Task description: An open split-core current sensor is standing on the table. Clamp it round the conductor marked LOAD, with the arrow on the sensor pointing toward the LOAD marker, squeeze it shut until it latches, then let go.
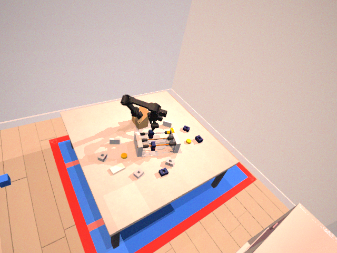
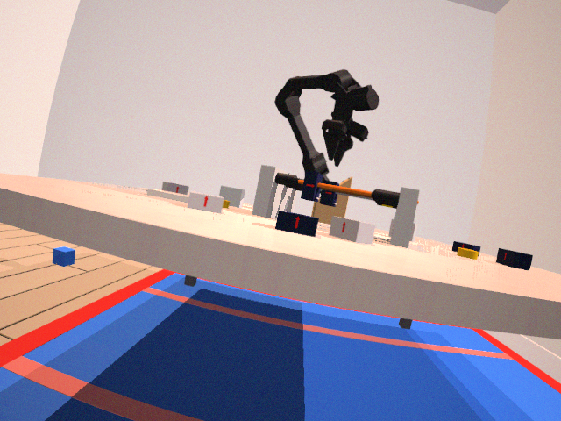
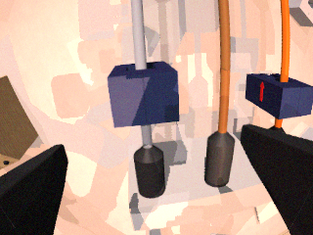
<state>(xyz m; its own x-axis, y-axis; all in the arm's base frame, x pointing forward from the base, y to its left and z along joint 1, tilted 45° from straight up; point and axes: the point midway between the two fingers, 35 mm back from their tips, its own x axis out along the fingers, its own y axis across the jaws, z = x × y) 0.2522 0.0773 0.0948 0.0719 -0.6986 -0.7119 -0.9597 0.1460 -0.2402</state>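
A grey rack [image 1: 156, 143] holds three conductors side by side. In the wrist view the left one is grey [image 3: 136, 14] and the other two are orange [image 3: 223, 59]. A dark blue sensor [image 3: 143, 93] sits round the grey conductor; it also shows in the top view [image 1: 150, 133]. A second blue sensor with a red arrow [image 3: 277, 94] sits on the rightmost orange conductor. A yellow tag [image 1: 171, 130] stands at the end of the far conductor. My gripper [image 3: 156, 144] hangs above the rack, open and empty, clear of the first sensor; it also shows from the side [image 2: 337, 152].
Several dark blue blocks [image 1: 163, 172] and grey blocks [image 1: 102, 156] with red arrows lie around the rack. An orange disc [image 1: 124, 155], a yellow disc [image 1: 188, 140] and a white plate [image 1: 117, 168] lie on the table. A tan box [image 1: 140, 119] stands by the arm's base.
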